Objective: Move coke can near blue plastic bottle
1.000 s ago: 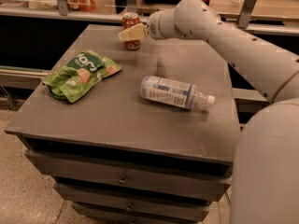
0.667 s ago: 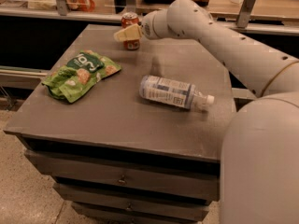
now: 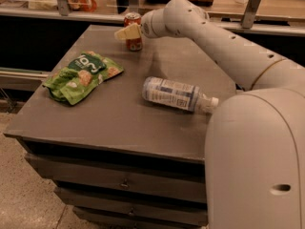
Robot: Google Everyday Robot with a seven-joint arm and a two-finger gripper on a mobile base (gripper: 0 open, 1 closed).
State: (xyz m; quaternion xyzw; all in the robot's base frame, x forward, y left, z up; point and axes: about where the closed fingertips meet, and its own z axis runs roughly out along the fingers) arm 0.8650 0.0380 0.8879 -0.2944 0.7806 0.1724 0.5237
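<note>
- Soda can (image 3: 135, 42) stands upright near the far edge of the desk (image 3: 119, 123), well apart from the bottle (image 3: 174, 93).
- Hand (image 3: 131, 31) sits right at the soda can, against its upper left side; it does not grip it yet.
- White arm (image 3: 214, 37) reaches in from the right, above the desk.
- Bottle lies on its side mid-desk, with its white cap pointing right.
- Green snack bag (image 3: 82, 75) lies flat on the left part.
</note>
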